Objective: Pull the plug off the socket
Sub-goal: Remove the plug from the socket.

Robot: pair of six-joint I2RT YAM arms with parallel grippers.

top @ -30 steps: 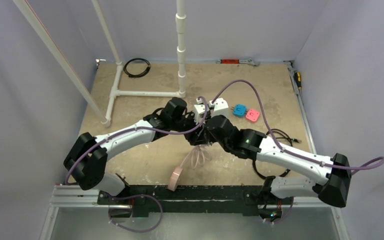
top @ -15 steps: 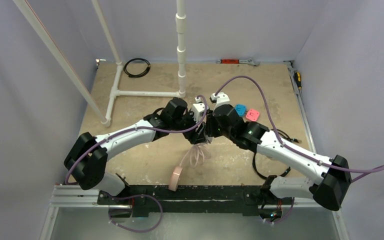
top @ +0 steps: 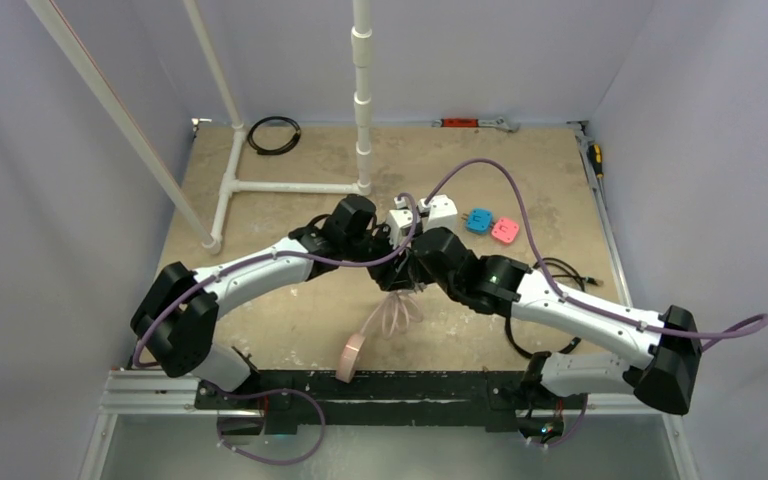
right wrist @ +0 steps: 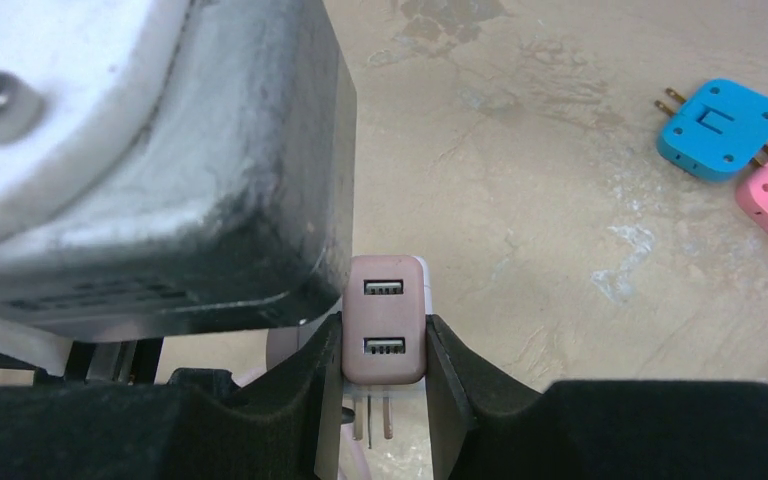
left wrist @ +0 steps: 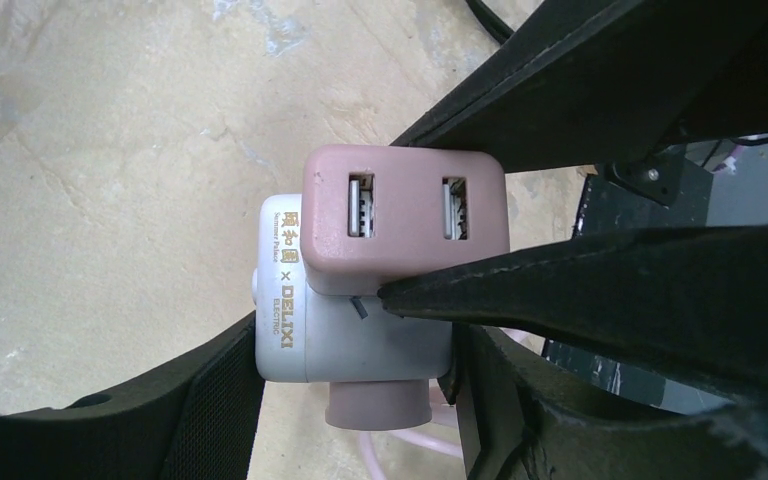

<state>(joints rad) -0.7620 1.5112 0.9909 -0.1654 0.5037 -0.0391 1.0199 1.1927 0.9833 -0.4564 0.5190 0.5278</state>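
Note:
The pink two-port USB plug (right wrist: pixel 384 318) is gripped between my right gripper's (right wrist: pixel 385 350) black fingers (right wrist: pixel 450 385), which are shut on its sides. Three metal prongs (right wrist: pixel 376 418) show bare below it. The white DELIXI socket cube (left wrist: pixel 360 335) is held in my left gripper (left wrist: pixel 360 350), which is shut on its sides. In the left wrist view the plug (left wrist: pixel 405 215) sits close against the socket's top; whether the prong tips are still in it is hidden. In the top view both grippers meet at mid-table (top: pixel 402 262), and the socket's pink cable (top: pixel 390 315) hangs toward the front.
A blue adapter (top: pixel 478 220) and a pink adapter (top: pixel 505 231) lie to the right, and my white wrist cameras sit just behind the grippers. A white PVC pipe frame (top: pixel 290 187) stands at the back left, with a black cable coil (top: pixel 273 134). Black cables (top: pixel 555 272) lie under the right arm.
Half a second ago the right wrist had swung toward the back of the table; it is now back where it was a second ago. The left arm has barely moved.

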